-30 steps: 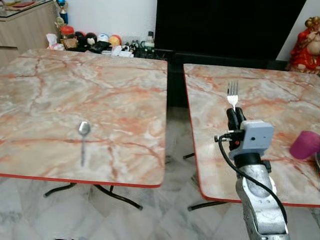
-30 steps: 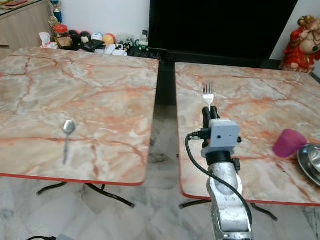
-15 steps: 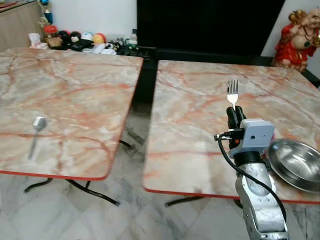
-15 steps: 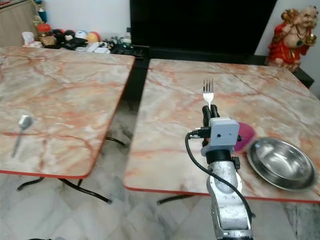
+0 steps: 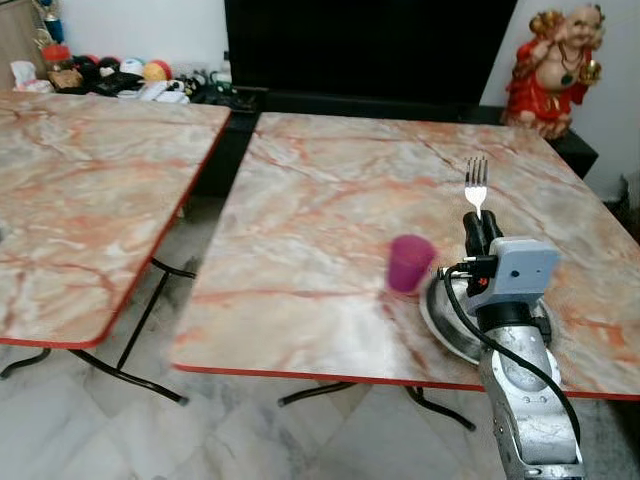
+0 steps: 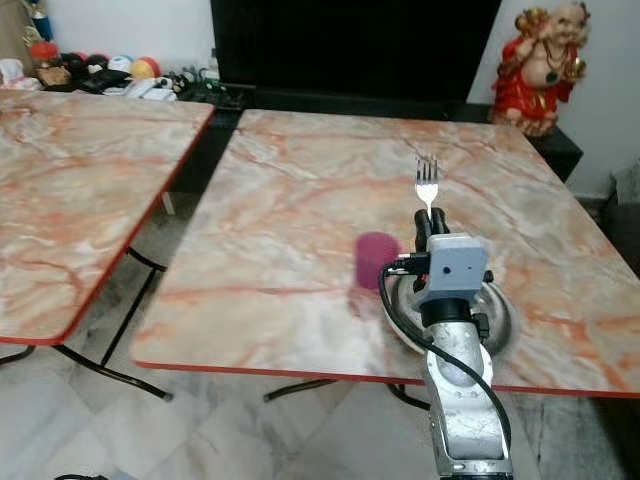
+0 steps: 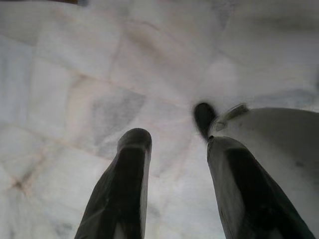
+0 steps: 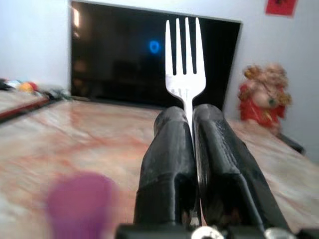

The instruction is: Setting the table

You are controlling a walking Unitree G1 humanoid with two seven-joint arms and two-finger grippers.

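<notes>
Fork of thin silver metal (image 5: 476,184), light, stiff, probably slippery, points forward, nearly level, our right gripper (image 5: 482,228) pinching its handle firmly.

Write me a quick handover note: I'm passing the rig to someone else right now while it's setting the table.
Right gripper: shut on the fork, held nearly level, tines forward, above the near edge of the right-hand table.
Left gripper: open, empty, hanging over the floor.
On that table: purple cup beside the metal bowl, cup to the bowl's left.
Done: cup and bowl are out.
Left: lay the fork down by the bowl.
</notes>
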